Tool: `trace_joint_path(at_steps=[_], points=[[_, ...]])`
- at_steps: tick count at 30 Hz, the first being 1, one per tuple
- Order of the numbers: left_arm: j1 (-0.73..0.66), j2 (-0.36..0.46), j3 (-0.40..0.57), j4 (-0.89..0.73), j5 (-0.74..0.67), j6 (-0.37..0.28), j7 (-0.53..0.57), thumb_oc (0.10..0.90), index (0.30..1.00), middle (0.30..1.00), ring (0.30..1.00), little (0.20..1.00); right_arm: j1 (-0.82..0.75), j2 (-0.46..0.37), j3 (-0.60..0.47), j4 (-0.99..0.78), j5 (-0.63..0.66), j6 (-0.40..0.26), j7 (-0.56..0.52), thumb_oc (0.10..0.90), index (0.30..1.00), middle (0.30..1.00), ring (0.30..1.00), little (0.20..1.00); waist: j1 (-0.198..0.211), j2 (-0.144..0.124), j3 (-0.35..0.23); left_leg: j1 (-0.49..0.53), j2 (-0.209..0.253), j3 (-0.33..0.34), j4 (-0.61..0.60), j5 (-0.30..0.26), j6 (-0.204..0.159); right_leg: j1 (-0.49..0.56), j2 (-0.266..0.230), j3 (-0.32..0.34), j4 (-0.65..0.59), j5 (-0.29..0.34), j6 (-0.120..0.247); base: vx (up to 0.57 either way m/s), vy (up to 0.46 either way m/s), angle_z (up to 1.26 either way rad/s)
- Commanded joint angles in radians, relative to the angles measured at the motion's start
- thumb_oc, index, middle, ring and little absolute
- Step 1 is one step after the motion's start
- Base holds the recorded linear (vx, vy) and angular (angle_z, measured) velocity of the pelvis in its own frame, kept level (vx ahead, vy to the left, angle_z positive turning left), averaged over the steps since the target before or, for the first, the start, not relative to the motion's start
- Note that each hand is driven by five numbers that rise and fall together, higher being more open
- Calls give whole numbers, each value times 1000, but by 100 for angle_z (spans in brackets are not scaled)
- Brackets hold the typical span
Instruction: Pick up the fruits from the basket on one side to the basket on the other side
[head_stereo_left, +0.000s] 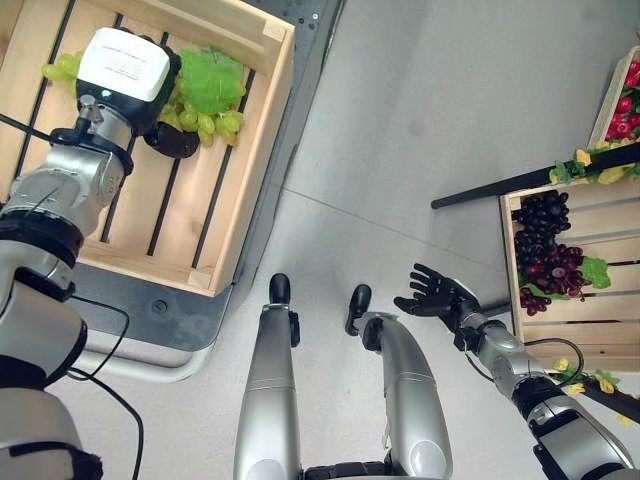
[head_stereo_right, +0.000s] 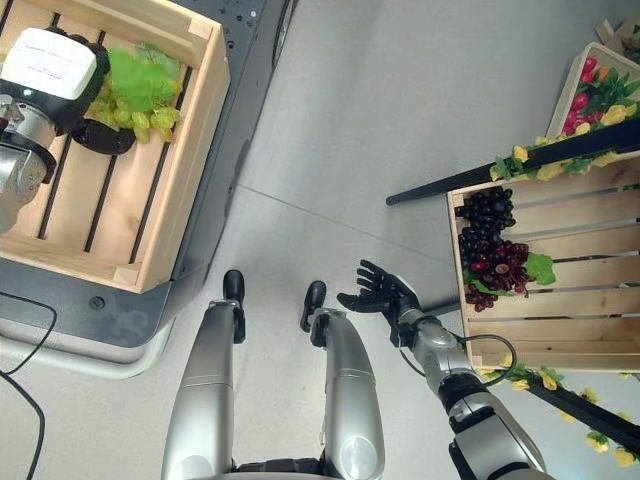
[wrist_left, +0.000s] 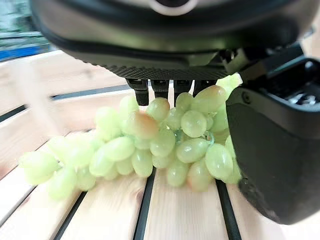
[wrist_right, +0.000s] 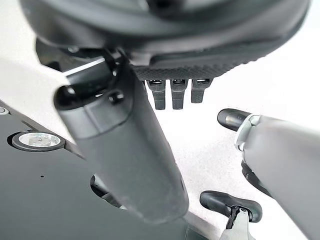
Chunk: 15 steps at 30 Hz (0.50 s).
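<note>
Reaching into the left crate (head_stereo_left: 255, 130), our left hand (head_stereo_left: 165, 135) has its fingers (wrist_left: 162, 90) and thumb spread over the green grapes (wrist_left: 160, 145), which rest on the slats. Our right hand (head_stereo_left: 435, 295) hangs spread over the floor, beside the right crate (head_stereo_left: 600, 330) with dark grapes (head_stereo_left: 545, 250).

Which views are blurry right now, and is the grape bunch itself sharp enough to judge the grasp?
Left wrist view: green grapes sharp at centre, bunch's far end and crate slats smeared. Left eye view: grape leaf blurred beside the left hand. Right wrist view: thumb soft, close.
</note>
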<state>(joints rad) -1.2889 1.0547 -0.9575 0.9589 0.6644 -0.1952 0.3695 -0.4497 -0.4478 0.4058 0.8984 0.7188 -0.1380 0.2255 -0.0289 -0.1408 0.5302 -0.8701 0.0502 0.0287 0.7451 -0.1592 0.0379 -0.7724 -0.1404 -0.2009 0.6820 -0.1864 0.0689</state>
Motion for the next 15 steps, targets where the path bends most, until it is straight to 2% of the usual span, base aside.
trace_joint_path(at_steps=[1,10,11,14,15], points=[[-113,1,-36,-73,94,-77,62,800,900,900,900,900,28,-60,-40,-22,15,-64,29,800,900,900,900,900,-4,40,-10,126,-4,95,-123,-49,25,38,33,-4,-37,65,-29,0,0,0],[-108,-8,-82,-87,98,-49,-106,800,900,900,900,900,23,-79,-46,-15,26,-63,32,800,900,900,900,900,-14,55,-10,106,-3,102,-105,-49,19,15,25,1,-21,61,-30,0,0,0],[-102,-9,-86,-85,89,-26,-172,800,900,900,900,900,25,-80,-48,-18,31,-67,29,800,900,900,900,900,-15,55,-10,104,-2,102,-107,-48,19,11,22,-1,-20,60,-29,19,-12,-3],[-81,-14,-88,-79,78,9,-278,800,900,900,900,900,23,-84,-54,-20,45,-69,26,800,900,900,900,900,-17,56,-10,101,-2,101,-111,-46,17,9,20,-2,-22,60,-29,6,-5,-1],[-77,-15,-89,-78,78,14,-303,648,672,672,672,672,21,-86,-56,-20,49,-68,27,800,900,900,900,900,-17,56,-10,101,-3,101,-112,-46,17,8,20,-3,-23,60,-29,11,-15,-3]])
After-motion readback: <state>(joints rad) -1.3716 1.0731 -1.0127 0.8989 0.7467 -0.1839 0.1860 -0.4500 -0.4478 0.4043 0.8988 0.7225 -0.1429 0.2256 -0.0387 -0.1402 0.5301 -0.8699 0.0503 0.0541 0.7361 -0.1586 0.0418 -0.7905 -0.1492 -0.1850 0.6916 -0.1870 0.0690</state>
